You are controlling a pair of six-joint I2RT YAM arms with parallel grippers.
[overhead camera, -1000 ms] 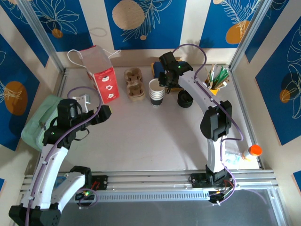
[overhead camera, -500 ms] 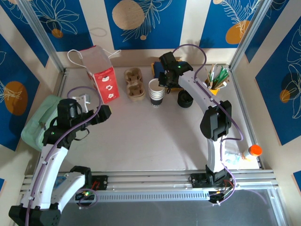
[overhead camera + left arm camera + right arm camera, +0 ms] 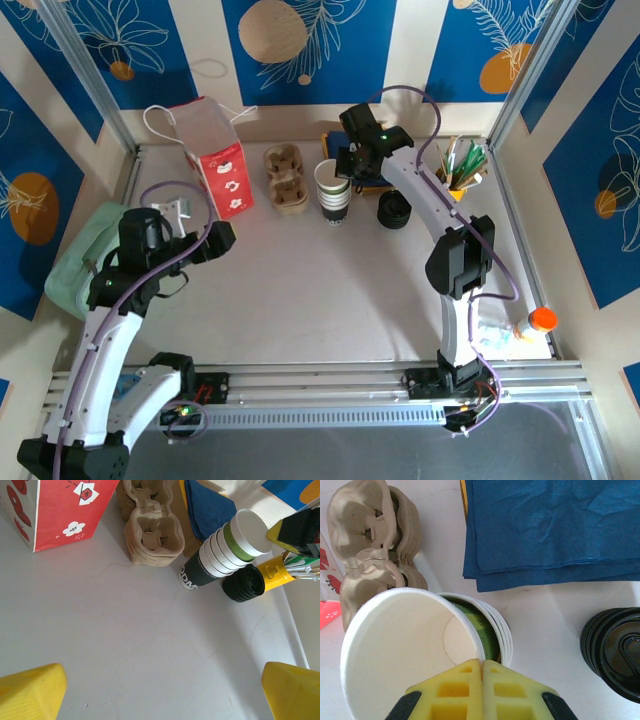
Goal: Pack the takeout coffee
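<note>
A lidless green-sided paper cup [image 3: 405, 645] with a white rim sits tilted at the top of the cup stack [image 3: 506, 632]. My right gripper [image 3: 482, 661] is shut on its near rim, one finger inside the cup and one outside. From above, this cup [image 3: 333, 183] stands at the back centre with the right gripper [image 3: 350, 170] at its right side. A stack of black lids [image 3: 617, 650] lies to the right. A takeout coffee with its lid on is out of view. My left gripper [image 3: 165, 690] is open over bare table, well left of the cups [image 3: 212, 560].
A red paper bag [image 3: 220, 165] stands at the back left, with cardboard cup carriers [image 3: 287, 178] beside it. Blue napkins [image 3: 555, 525] lie behind the cups. A yellow cup of sticks and straws [image 3: 460, 172] stands at the back right. An orange-capped bottle [image 3: 540, 320] is at the right edge.
My right gripper has closed onto the top cup's rim and pulled back and up a little, tilting the cup on the stack. The left arm has stayed put.
</note>
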